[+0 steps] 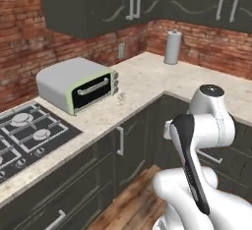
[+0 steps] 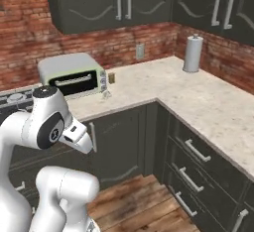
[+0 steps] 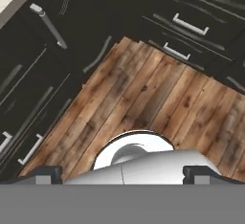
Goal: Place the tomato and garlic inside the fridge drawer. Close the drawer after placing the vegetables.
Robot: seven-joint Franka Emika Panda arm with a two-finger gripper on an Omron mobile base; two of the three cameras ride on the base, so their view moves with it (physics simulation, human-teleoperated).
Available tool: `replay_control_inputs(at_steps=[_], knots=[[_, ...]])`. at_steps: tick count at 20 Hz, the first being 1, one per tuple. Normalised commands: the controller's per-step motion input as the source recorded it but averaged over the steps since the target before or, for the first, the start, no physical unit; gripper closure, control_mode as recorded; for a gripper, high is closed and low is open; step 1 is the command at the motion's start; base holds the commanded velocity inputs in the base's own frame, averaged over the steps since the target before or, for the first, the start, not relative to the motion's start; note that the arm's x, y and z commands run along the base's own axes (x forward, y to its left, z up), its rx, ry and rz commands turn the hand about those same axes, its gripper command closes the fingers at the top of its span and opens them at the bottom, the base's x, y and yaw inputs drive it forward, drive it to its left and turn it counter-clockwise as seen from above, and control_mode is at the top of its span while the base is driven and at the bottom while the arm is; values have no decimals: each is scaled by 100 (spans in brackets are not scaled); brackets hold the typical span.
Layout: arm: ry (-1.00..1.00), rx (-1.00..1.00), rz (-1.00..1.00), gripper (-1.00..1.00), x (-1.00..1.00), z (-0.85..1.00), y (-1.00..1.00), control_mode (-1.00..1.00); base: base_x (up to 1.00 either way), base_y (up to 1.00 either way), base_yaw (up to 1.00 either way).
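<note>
The tomato, the garlic and the fridge drawer are out of view. My gripper (image 3: pixel 123 174) points down at a wooden floor (image 3: pixel 143 89) in the hand view. Its two dark fingertips (image 3: pixel 48 174) stand far apart at the bottom corners, so it is open with nothing between them. My arm is folded up close over the base, in front of the corner of the kitchen counter (image 1: pixel 147 79).
A grey toaster oven (image 1: pixel 78 84) sits on the counter beside the gas hob (image 1: pixel 29 130). A paper towel roll (image 1: pixel 173 47) stands in the far corner, and a small cream carton (image 2: pixel 111 78) by the oven. Dark cabinet drawers with bar handles (image 2: pixel 197 150) line the floor.
</note>
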Motion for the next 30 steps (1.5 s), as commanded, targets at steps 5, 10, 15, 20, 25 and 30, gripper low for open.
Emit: replay_control_inputs(at_steps=[5, 10, 15, 20, 25, 30], knots=[[0, 0, 0, -100, 0, 0, 0, 100, 100, -40, 54], [0, 0, 0, -100, 0, 0, 0, 100, 97, -52, 55], [0, 0, 0, -100, 0, 0, 0, 100, 71, -57, 48], [0, 0, 18, -100, 34, -22, -6, -100, 37, -6, 27], [4, 0, 39, -100, 95, -31, -52, -100, 0, 0, 0], [10, -2, 3, -100, 98, -31, 1, -100, 0, 0, 0]])
